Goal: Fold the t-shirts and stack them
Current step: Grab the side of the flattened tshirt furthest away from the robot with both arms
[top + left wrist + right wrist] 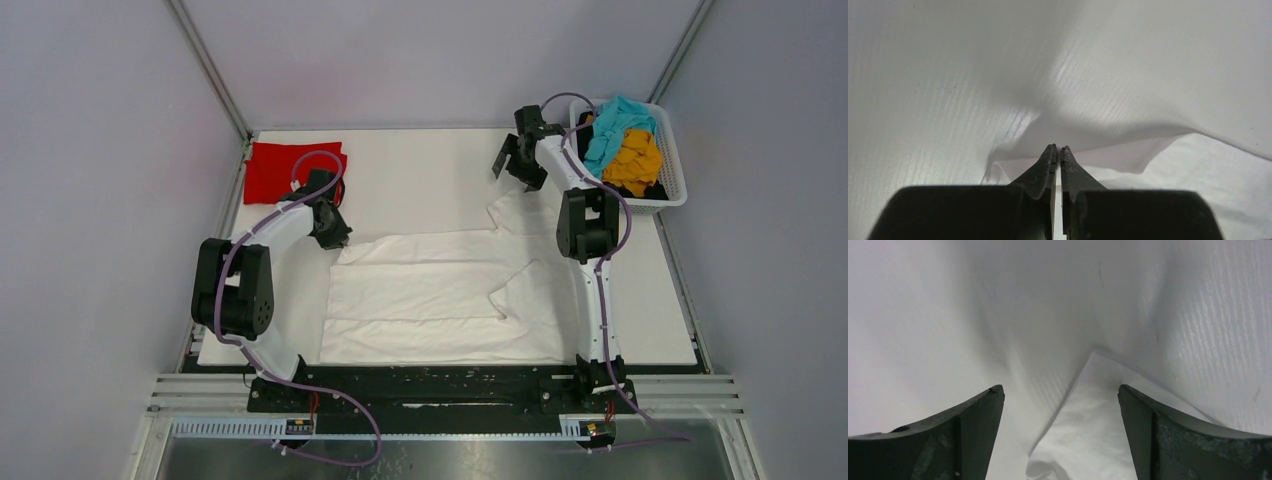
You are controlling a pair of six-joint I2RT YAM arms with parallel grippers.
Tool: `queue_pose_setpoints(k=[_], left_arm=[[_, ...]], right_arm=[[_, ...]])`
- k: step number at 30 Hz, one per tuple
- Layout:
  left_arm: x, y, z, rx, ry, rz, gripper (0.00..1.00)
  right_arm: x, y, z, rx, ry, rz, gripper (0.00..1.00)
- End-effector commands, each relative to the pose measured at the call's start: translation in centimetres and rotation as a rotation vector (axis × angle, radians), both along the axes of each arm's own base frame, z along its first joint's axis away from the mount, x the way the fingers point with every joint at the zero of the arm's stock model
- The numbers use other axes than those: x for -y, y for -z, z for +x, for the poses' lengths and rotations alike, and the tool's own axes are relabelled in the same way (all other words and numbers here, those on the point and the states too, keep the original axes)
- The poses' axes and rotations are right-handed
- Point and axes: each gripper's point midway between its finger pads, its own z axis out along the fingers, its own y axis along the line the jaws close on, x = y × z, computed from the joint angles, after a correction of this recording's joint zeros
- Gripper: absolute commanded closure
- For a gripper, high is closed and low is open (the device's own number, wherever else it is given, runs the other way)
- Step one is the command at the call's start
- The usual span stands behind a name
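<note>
A large white t-shirt (440, 300) lies spread on the white table, partly folded. My left gripper (338, 238) is at its far left corner, shut on a pinch of the white cloth (1128, 155), which rises to the fingertips in the left wrist view (1058, 147). My right gripper (515, 170) is open and empty over the shirt's far right corner (1093, 410), its jaws wide apart (1060, 392). A folded red t-shirt (283, 168) lies at the back left. Teal (615, 125), mustard-yellow (635, 160) and black (656, 190) shirts lie crumpled in the basket.
A white lattice basket (676, 175) stands at the back right corner. Grey walls close in the table on three sides. A black rail (430, 385) with the arm bases runs along the near edge.
</note>
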Motion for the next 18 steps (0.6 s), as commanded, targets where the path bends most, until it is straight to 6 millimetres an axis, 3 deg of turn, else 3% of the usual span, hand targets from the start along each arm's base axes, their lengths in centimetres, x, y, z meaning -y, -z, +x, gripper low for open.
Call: queue_pose_setpoints(k=[1, 10, 18], left_arm=[[0.2, -1.7, 0.5, 0.072, -0.002, -0.011, 1.00], [0.2, -2.1, 0.3, 0.084, -0.007, -0.015, 1.00], [0.3, -2.7, 0.2, 0.098, -0.003, -0.014, 1.00]], right_arm=[[0.7, 0.0, -2.3, -0.111, 0.009, -0.024, 0.10], [2.4, 0.8, -5.0, -0.219, -0.001, -0.120, 0.36], [2.4, 0.7, -4.5, -0.211, -0.005, -0.124, 0.76]])
